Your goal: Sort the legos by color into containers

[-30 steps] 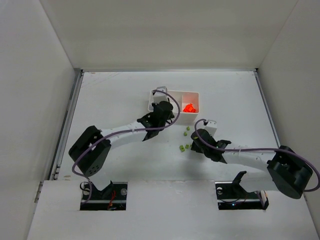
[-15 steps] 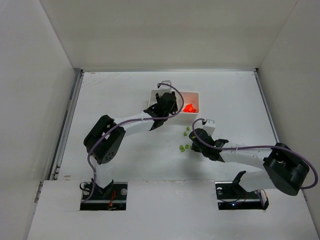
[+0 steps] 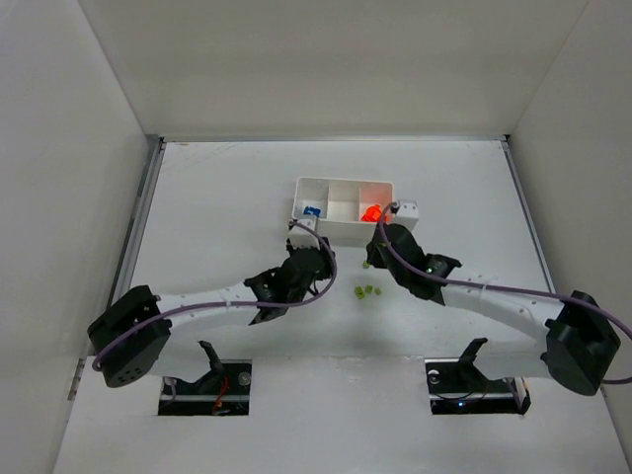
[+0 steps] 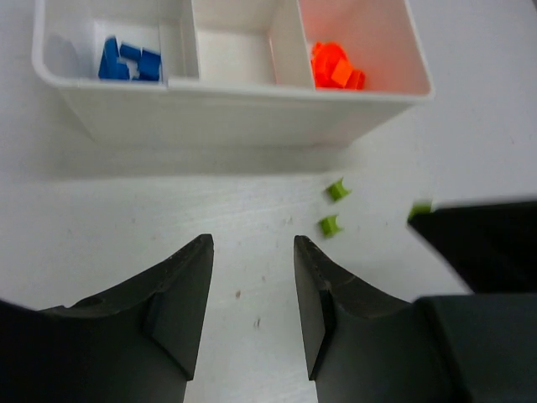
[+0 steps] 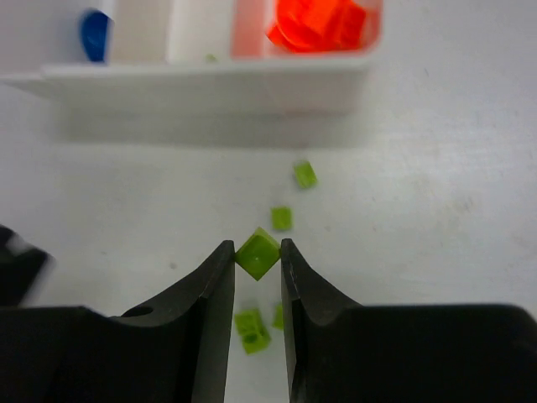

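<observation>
The white three-compartment tray (image 3: 344,229) holds blue legos (image 3: 312,210) in its left compartment and orange-red legos (image 3: 372,212) in its right one. My right gripper (image 5: 257,248) is shut on a yellow-green lego (image 5: 258,254), held corner-up above the table just in front of the tray (image 5: 210,88); it shows in the top view (image 3: 379,240). Loose yellow-green legos (image 3: 366,291) lie below it, and more show in the right wrist view (image 5: 282,218). My left gripper (image 4: 252,243) is open and empty, short of the tray wall (image 4: 235,117), and also appears in the top view (image 3: 304,249).
In the left wrist view two green legos (image 4: 330,225) lie right of my fingers, and the dark body of the right arm (image 4: 487,243) fills the right edge. White walls enclose the table on three sides.
My left gripper has drawn back from over the tray to the table in front of it. My right gripper has moved from the green pile toward the tray's right end.
</observation>
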Action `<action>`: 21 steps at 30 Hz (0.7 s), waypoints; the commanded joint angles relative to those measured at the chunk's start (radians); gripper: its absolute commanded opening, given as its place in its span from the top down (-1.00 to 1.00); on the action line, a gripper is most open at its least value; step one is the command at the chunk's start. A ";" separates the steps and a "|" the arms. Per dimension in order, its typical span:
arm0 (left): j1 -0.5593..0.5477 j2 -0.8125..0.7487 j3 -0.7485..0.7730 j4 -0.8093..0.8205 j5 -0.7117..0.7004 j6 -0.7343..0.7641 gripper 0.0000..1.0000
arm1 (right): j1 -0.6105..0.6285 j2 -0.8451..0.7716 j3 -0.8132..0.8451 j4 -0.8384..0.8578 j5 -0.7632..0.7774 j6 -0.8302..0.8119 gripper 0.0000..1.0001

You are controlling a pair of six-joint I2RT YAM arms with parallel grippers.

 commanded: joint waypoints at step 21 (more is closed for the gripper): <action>-0.283 0.174 0.003 0.015 0.001 -0.240 0.14 | -0.151 0.418 0.469 0.264 -0.123 -0.248 -0.18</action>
